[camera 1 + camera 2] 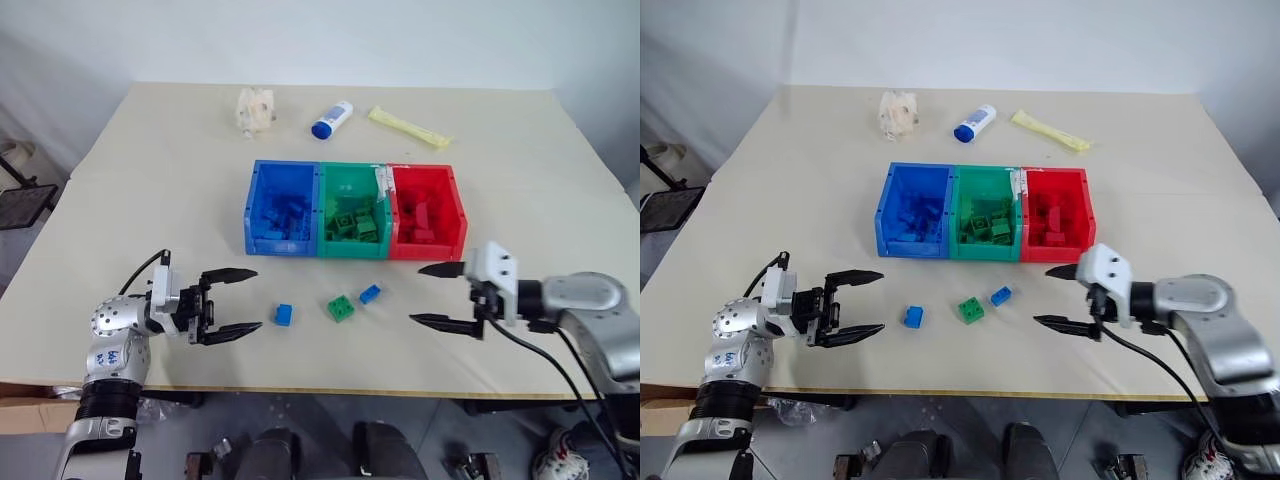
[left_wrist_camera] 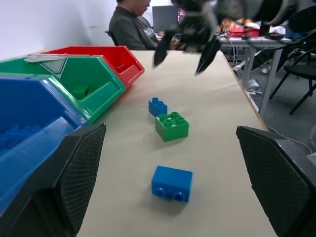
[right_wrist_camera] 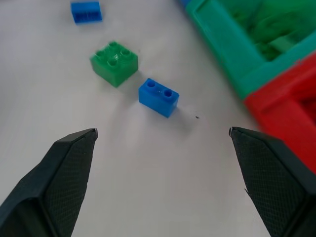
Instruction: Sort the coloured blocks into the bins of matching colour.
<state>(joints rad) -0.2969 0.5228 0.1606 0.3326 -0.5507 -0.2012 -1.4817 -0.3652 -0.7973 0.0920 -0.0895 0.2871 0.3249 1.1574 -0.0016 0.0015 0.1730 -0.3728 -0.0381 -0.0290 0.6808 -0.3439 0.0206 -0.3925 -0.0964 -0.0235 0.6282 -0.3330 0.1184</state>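
A: Grippers? 
B: Right gripper has jaws wide apart, nothing between them, pointing toward the loose blocks. Left gripper is likewise spread and empty.

A: Which block lies nearest?
B: The small blue block sits just ahead of the right fingers, its long axis slanted across the line they point along. The green block is just beyond it, and a second blue block lies nearer the left gripper. Right arm looks better placed for the small blue one.

A: Bins?
B: Beyond the blocks, joined in a row: blue bin, green bin, red bin, each already holding bricks of its own colour.
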